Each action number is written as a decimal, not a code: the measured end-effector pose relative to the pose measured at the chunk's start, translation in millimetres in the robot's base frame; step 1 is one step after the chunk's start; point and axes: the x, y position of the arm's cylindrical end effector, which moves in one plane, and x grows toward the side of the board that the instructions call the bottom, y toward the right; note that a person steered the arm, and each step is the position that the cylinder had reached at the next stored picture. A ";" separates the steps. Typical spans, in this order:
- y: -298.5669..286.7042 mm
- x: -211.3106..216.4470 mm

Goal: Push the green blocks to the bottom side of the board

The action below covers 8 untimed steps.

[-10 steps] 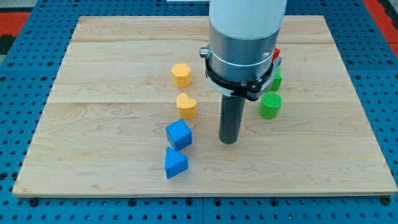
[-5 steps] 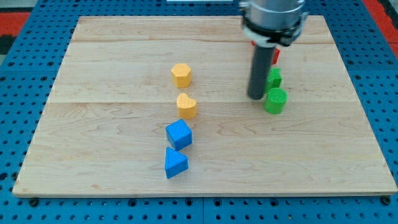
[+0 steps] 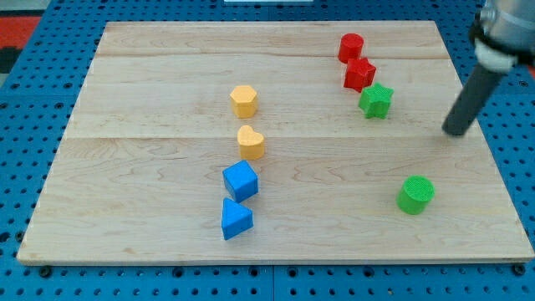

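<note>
A green cylinder [image 3: 415, 194] lies near the board's bottom right. A green star [image 3: 376, 100] sits higher up at the right, touching a red star [image 3: 360, 74] above it. My tip [image 3: 456, 131] is at the view's right edge of the board, to the right of and slightly below the green star, and above and to the right of the green cylinder. It touches no block.
A red cylinder [image 3: 351, 47] sits near the top right. A yellow hexagon [image 3: 243, 100] and a yellow heart [image 3: 251, 142] stand mid-board. A blue cube [image 3: 241, 181] and a blue triangle [image 3: 236, 219] lie below them. The wooden board [image 3: 125, 167] lies on a blue pegboard.
The green cylinder has moved down and to the right, from beside the green star to the bottom right. My tip has swung from mid-board to the right edge. The red blocks have come into view.
</note>
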 end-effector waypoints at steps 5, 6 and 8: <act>-115.4 -127.9; -110.1 -80.5; -116.1 10.0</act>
